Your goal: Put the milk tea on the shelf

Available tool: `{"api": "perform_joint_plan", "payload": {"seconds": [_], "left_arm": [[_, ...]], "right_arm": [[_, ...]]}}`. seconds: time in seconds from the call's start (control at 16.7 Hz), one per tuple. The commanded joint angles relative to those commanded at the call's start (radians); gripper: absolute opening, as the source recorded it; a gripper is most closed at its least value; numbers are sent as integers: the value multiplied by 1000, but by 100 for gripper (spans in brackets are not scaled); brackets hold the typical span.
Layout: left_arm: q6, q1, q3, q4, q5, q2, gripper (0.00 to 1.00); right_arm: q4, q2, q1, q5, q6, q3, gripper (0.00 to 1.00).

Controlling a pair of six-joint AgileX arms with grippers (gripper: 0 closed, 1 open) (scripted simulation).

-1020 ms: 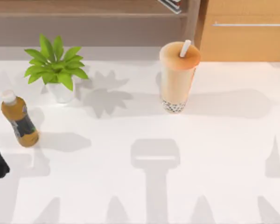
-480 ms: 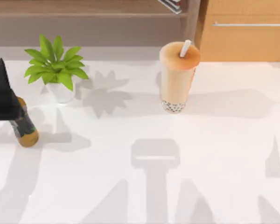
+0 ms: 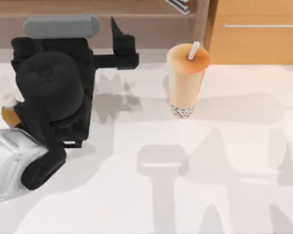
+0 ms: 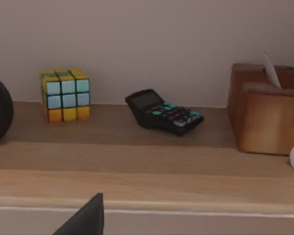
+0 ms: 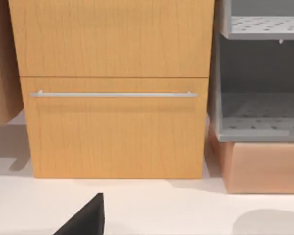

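The milk tea point(image 3: 185, 80), a tall clear cup of peach-beige drink with dark pearls, a domed lid and a white straw, stands upright on the white table just in front of the shelf's side post. The brown wooden shelf point(image 3: 88, 22) runs along the back; its boards point(image 4: 137, 166) fill the left wrist view. My left gripper point(image 3: 121, 41) hovers open at the shelf's front edge, to the left of the cup and apart from it, holding nothing. A dark fingertip point(image 4: 90, 218) shows in the left wrist view. My right gripper's fingertip point(image 5: 90, 215) faces the cabinet, open and parked.
An orange-wood cabinet point(image 3: 256, 39) with a silver bar handle point(image 5: 112, 94) stands right of the shelf. An amber bottle point(image 3: 9, 109) peeks out beside my left arm. On the shelf sit a puzzle cube point(image 4: 65, 94), a calculator point(image 4: 162, 113) and a wooden tissue box point(image 4: 267, 110).
My left arm has swung in from the table's left edge, up and to the right, and now covers the potted plant and most of the bottle. The milk tea has not moved.
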Motion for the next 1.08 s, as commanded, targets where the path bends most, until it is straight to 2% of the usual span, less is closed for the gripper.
{"api": "perform_joint_plan", "payload": {"seconds": [0.3, 0.54, 0.72, 1.08], "left_arm": [[3, -221, 207, 272, -210, 505, 100], [5, -340, 318, 418, -323, 768, 100], [5, -382, 358, 470, -363, 856, 100], [5, -379, 361, 470, -362, 864, 100]], "right_arm": [[0, 0, 0, 0, 0, 0, 100], [0, 0, 0, 0, 0, 0, 100], [0, 0, 0, 0, 0, 0, 100], [0, 0, 0, 0, 0, 0, 100]]}}
